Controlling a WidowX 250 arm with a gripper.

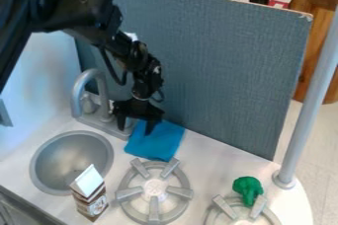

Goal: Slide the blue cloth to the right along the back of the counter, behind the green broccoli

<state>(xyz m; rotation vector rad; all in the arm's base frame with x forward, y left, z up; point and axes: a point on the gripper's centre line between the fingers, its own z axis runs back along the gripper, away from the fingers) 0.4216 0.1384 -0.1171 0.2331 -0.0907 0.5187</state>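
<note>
1. one pincer (136, 124) hangs in the camera view from the black arm (132, 54), which comes in from the upper left. its fingers are spread, one on the faucet side and one over the cloth (158, 142); nothing is seen pinched between them. the wrist points down, which seems to suit work on something low and thin. whether a tip touches the fabric, i cannot tell.
2. the blue cloth lies on the counter (204, 169), between the faucet (104, 95) and the foot of the grey panel (211, 61), just behind the left burner (154, 188). being soft, it rests fairly flat and takes its support from the surface beneath.
3. the faucet rises behind the sink (49, 157), its neck arching towards the bowl, as a spout would be set to pour there. the pincer is just beside it, so the room on that side looks tight.
4. the brown and white carton (89, 194) stands upright on its base by the sink's front right rim; its top overlaps the bowl only because of the slanted view.
5. the green broccoli (247, 188) is at the back of the right burner (228, 208), head up, stalk towards the prongs. whether the burner or the counter bears it, i cannot tell. the grey pole (310, 100) stands behind it, to the right.
</note>
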